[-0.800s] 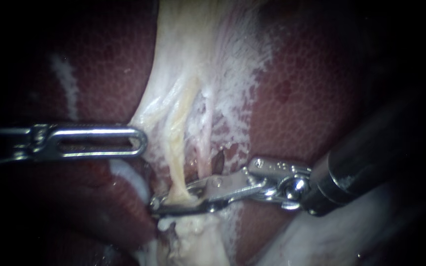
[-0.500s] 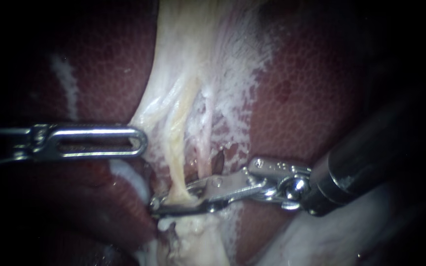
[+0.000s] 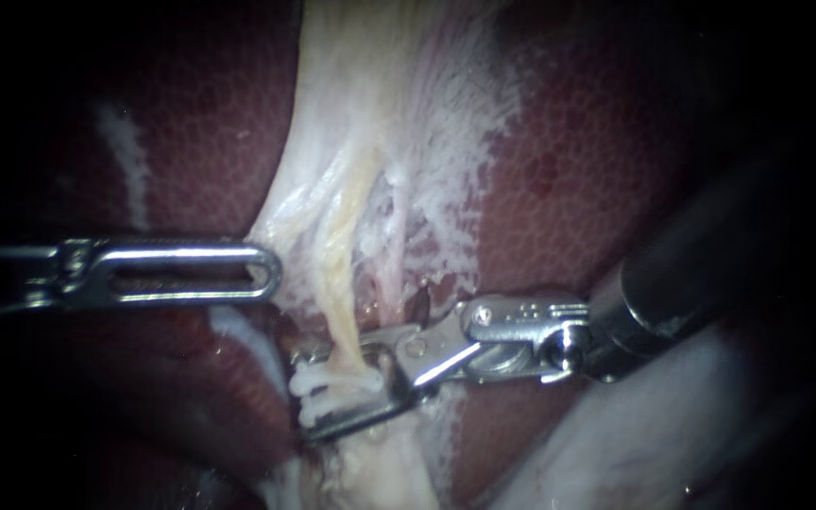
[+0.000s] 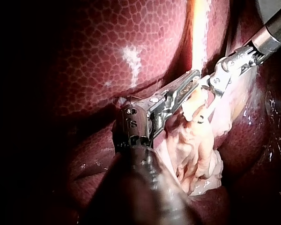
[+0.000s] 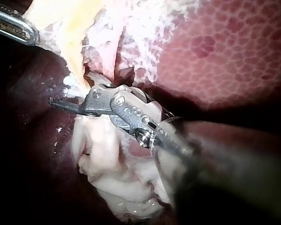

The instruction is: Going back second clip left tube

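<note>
Both jaws of my right instrument [image 3: 306,397] gape around the white clip [image 3: 337,385] on the left tube [image 3: 337,283]; the right wrist view hides the gap.

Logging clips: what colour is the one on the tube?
The clip is white, clearest in the endoscope view.

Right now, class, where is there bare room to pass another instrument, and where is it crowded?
Free: the bare liver right of the pale tissue, above my right instrument; and the liver above my left instrument. Crowded: around the left tube, where the white clip sits in the right instrument's open end effector.
</note>
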Robot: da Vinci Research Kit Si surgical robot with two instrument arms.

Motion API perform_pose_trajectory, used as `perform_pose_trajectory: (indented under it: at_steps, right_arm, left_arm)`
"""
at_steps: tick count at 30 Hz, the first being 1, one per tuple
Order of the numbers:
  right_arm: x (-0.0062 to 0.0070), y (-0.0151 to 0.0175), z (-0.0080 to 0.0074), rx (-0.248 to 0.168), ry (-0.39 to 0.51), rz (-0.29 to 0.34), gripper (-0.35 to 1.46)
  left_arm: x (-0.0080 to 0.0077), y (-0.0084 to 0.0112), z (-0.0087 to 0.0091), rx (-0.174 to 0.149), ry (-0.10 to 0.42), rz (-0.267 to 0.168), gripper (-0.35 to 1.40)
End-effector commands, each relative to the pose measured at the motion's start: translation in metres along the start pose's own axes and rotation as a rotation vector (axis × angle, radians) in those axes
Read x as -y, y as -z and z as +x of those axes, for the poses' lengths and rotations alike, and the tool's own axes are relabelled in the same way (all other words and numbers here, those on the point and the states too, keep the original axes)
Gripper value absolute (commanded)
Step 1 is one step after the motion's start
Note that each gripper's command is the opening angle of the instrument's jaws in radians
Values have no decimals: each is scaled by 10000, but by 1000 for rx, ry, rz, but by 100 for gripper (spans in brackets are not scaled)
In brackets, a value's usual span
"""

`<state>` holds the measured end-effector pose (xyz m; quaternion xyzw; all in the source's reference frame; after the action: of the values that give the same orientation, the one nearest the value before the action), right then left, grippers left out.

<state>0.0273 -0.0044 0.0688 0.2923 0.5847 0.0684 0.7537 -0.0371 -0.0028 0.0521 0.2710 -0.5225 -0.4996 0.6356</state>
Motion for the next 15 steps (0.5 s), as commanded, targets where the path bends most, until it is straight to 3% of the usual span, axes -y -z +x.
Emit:
perform_pose_trajectory:
  at_steps: [1,7,15]
  right_arm:
    - [0,0,0,0,12,-3,59]
    - [-2,4,2,1,103,-4,60]
    - [4,23,0,2,110,-6,60]
  left_arm:
    - [0,0,0,0,0,-1,-35]
    - [0,0,0,0,0,-1,-35]
    - [0,1,0,0,-1,0,-35]
